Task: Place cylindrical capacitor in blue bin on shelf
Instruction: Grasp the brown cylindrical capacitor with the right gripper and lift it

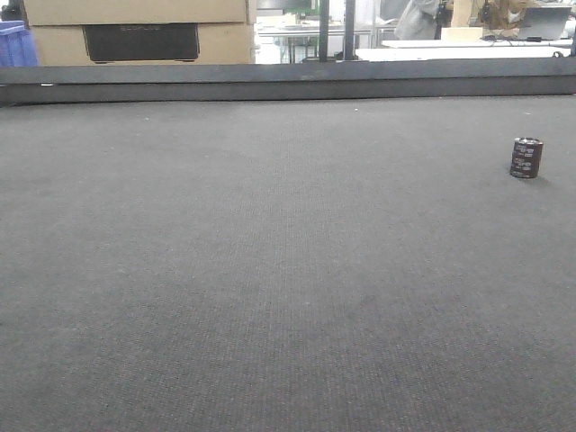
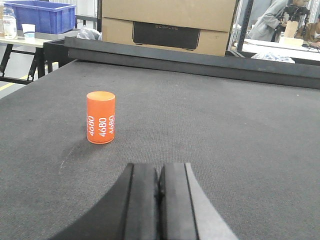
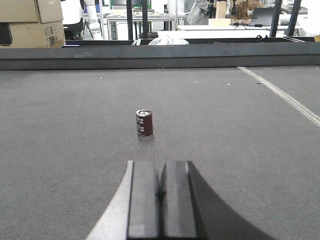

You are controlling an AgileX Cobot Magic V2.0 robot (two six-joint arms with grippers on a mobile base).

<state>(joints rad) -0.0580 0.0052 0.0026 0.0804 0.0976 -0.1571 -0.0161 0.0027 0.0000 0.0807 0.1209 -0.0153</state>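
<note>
Dark grey matting covers the wide worktop (image 1: 270,270), which ends at a low black rim (image 1: 288,83) along its far edge. Beyond that rim stand large cardboard boxes (image 1: 135,27) and light desks with people seated at them. Off to the left, a blue crate (image 2: 40,15) sits on a side table with a paper cup (image 2: 28,31) just beside it.

Both arms reach out low and roughly level over the matting, pointing toward the far rim. The left claw (image 2: 159,200) has its two black fingers pressed together, with nothing between them. The right claw (image 3: 161,200) is closed the same way and holds nothing. Whether either one touches the matting cannot be told.

An orange can (image 2: 100,117) printed with "4680" stands upright ahead of the left claw and a little to its left, apart from it.

The small dark capacitor (image 3: 144,123) stands upright on the worktop, silvery top up, ahead of the right claw and slightly to its left, untouched. The front view shows it far over on the worktop's right side.
</note>
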